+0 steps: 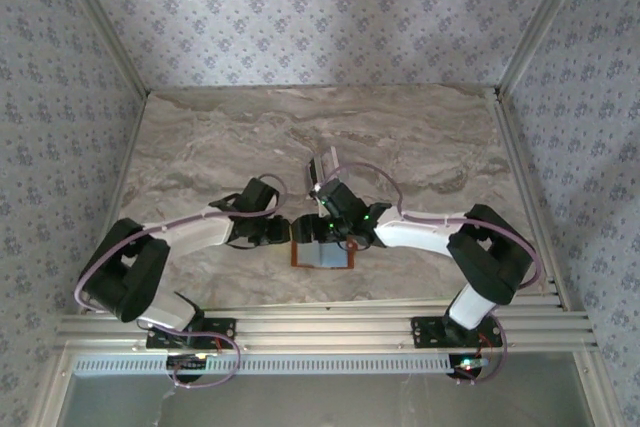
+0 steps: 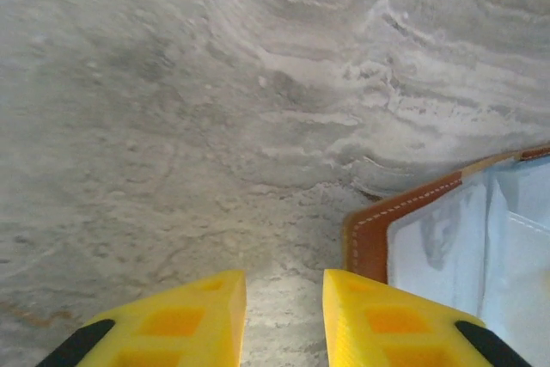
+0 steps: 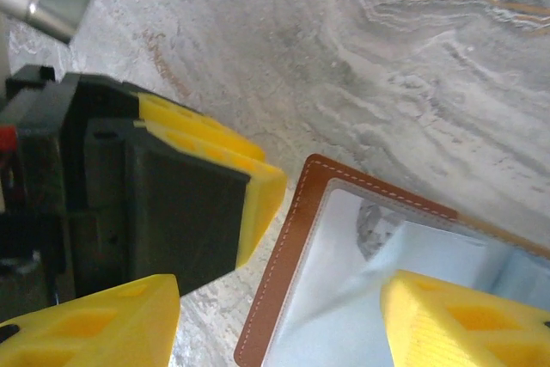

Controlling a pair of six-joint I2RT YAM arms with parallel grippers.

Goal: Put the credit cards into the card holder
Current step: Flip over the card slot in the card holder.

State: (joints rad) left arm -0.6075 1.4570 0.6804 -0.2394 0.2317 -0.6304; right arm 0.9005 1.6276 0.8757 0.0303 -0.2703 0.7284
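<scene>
Where the two arms meet near the front middle of the surface (image 1: 420,137), the card holder (image 1: 322,255) lies open and flat, inner side up, between the two wrists.

**Left jaws.** In the left wrist view, the yellow fingers (image 2: 185,320) stand a little apart. Bare surface shows in the gap and nothing is held. The card holder's tan, stitched corner lies outside that gap, just beyond the right-hand finger, which covers part of its near edge. Contact cannot be confirmed.

**Right jaws.** In the right wrist view, the yellow fingers (image 3: 94,324) stand wide apart and grip nothing. The card holder's brown-bordered corner and pale grey-blue lining lie in the span between them. Whether either finger touches the leather cannot be told. The left jaws appear at the left of this view, close beside the holder's border.

**Hard to make out.**
- From above, both wrists overlap the holder's far edge, so the fingertips cannot be made out there.
- Each wrist view cuts the holder off at the frame edge.
- The pale panels inside it may be pockets or credit cards; the two cannot be told apart.

Beyond the holder, the marbled surface runs to the patterned walls (image 1: 300,7).
</scene>
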